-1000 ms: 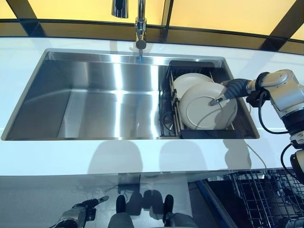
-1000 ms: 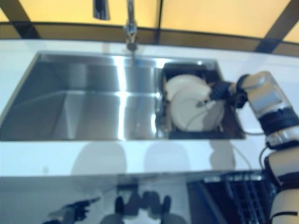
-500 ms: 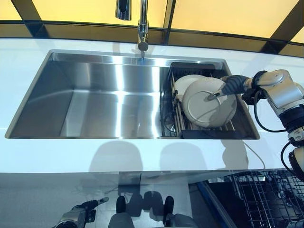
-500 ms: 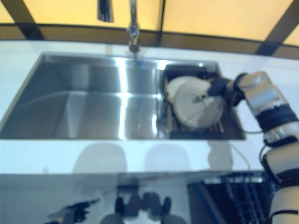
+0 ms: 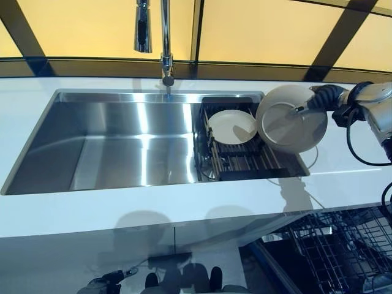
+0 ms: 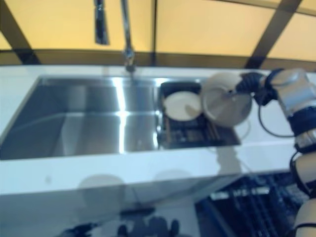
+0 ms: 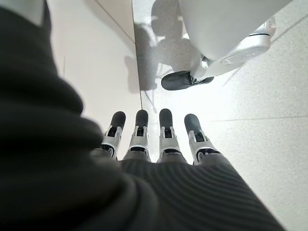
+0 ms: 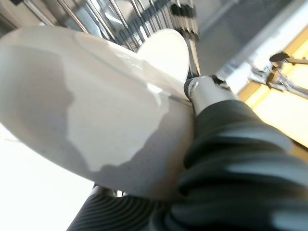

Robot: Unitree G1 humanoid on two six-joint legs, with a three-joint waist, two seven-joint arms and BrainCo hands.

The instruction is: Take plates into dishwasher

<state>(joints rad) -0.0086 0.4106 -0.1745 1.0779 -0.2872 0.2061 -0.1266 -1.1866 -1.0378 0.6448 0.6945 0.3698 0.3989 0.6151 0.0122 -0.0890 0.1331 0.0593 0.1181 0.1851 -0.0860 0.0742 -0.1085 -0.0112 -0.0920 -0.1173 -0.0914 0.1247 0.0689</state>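
Bright, even overhead light. Strong glare streaks on the sink (image 5: 122, 141) floor, below the faucet (image 5: 164, 43). Soft double shadows on the bench (image 5: 153, 211) front edge. Right eye view blurred throughout; left eye sharp. Plate (image 8: 91, 106) in right wrist view half-shadowed, close-up soft.

Two plates: one plate (image 5: 291, 117) in the right robot hand (image 5: 323, 98), one smaller plate (image 5: 232, 126) in the rack (image 5: 245, 164). One dish rack, one sink (image 5: 122, 144), one faucet (image 5: 164, 43), one table (image 5: 184, 205), one dishwasher basket (image 5: 334, 248). Two robot hands; left robot hand (image 7: 154, 139) low.
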